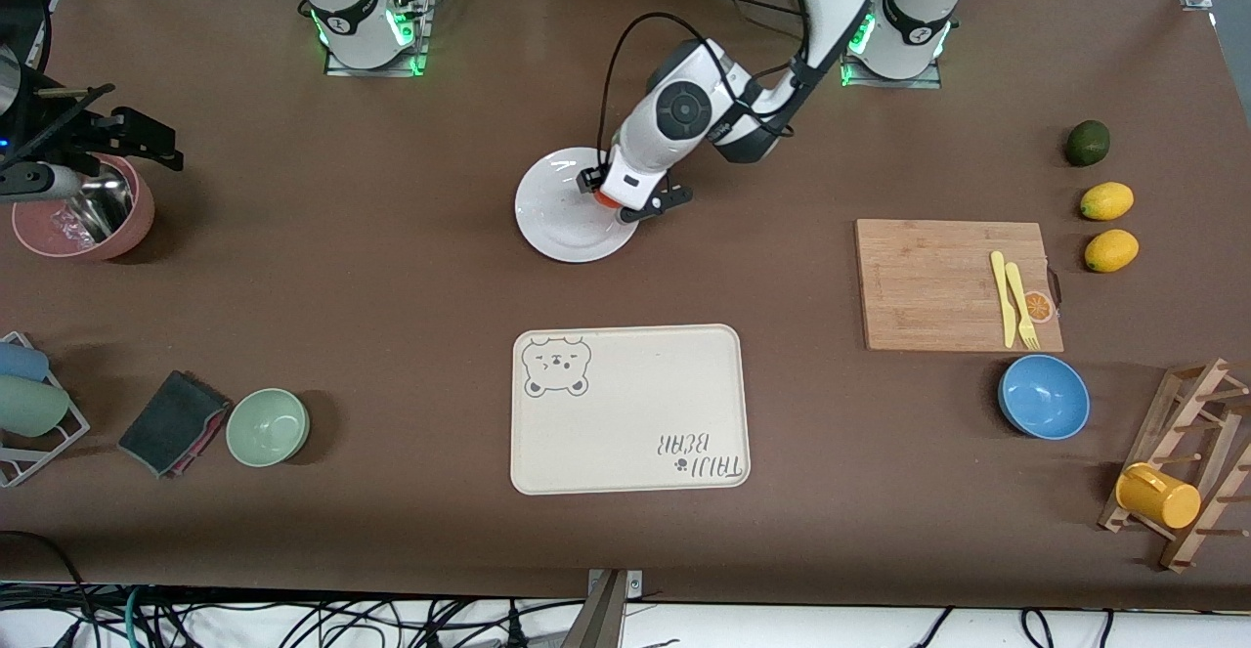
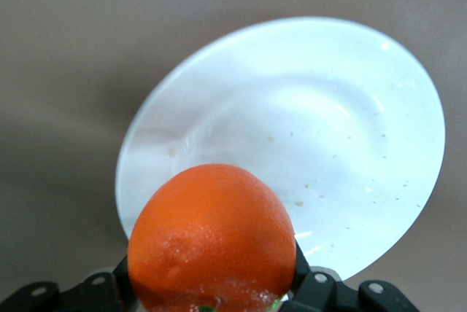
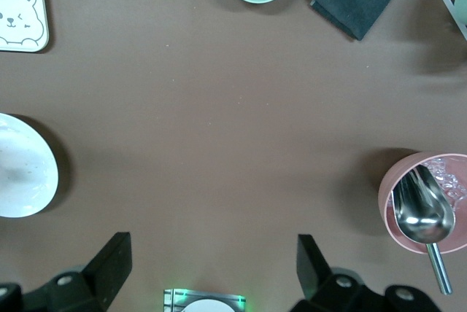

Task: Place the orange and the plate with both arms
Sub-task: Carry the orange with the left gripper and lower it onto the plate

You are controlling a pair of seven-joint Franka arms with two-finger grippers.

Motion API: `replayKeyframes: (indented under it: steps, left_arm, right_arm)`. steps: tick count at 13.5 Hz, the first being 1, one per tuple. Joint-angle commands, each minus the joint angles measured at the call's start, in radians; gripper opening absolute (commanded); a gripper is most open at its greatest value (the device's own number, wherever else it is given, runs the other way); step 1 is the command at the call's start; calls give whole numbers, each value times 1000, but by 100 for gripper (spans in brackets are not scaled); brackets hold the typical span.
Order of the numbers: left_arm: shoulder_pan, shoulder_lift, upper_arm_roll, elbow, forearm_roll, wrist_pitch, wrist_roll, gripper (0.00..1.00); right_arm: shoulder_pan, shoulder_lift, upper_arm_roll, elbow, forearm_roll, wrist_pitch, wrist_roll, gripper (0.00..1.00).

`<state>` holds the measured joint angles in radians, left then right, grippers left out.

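The left gripper [image 1: 625, 200] is clamped on the orange [image 2: 213, 243], a dimpled, glossy round fruit, and holds it over the plate [image 1: 557, 213], presumably to drop it there; the plate is smooth, white and faintly speckled. The right gripper [image 3: 213, 264], waiting, hangs open-jawed above bare table, well apart from the plate

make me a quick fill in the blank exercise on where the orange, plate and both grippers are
1. The left gripper holds the ____ over the plate.
2. The right gripper, over bare table beside the pink bowl, has its fingers ____.
3. The plate lies farther from the front camera than the bear-printed ____.

Missing words: orange; open; tray
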<state>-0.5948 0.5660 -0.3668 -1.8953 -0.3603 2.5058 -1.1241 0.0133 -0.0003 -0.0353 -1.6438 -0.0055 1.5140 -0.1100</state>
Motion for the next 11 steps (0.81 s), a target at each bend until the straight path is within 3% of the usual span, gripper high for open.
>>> replayKeyframes:
  steps: [1, 4, 8, 10, 11]
  left_arm:
    - [-48, 70, 28, 108, -16, -2, -115, 0]
    - [-95, 145, 45, 180, -14, 56, -178, 0]
    - [-163, 181, 114, 186, -14, 107, -178, 4]
    - [-160, 178, 117, 190, -14, 107, -171, 100]
    - [-155, 176, 117, 218, -12, 91, -171, 100]
  right_arm:
    - [2, -3, -5, 7, 15, -12, -4, 100]
    - [1, -3, -6, 6, 15, -12, -4, 100]
    - [-1, -3, -9, 4, 16, -24, -17, 100]
    - [-1, -3, -9, 4, 16, -26, -19, 100]
    - [-1, -3, -9, 4, 16, -26, -19, 100]
